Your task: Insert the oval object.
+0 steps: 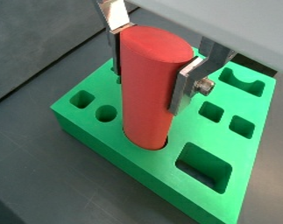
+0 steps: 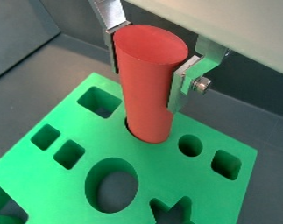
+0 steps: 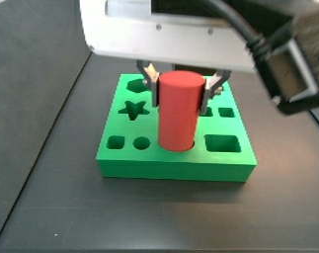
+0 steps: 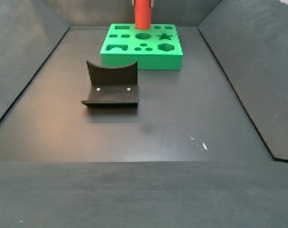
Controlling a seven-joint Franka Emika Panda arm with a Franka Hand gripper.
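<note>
The oval object (image 1: 150, 83), a tall smooth red peg, stands upright with its lower end in a hole near the middle of one edge of the green block (image 1: 102, 92). It shows the same way in the wrist view (image 2: 147, 83) and in both side views (image 3: 179, 109) (image 4: 144, 13). My gripper (image 1: 148, 79) (image 2: 145, 74) (image 3: 179, 79) is shut on the peg's upper part, with one silver finger (image 1: 186, 83) pressed against each side. The green block (image 2: 74, 114) (image 3: 175, 158) (image 4: 144, 46) has several other shaped holes, all empty.
The fixture (image 4: 111, 85), a dark bracket on a base plate, stands on the floor in front of the green block. Dark enclosure walls rise around the floor (image 4: 146, 134). The arm's white body (image 3: 162, 35) hangs over the block.
</note>
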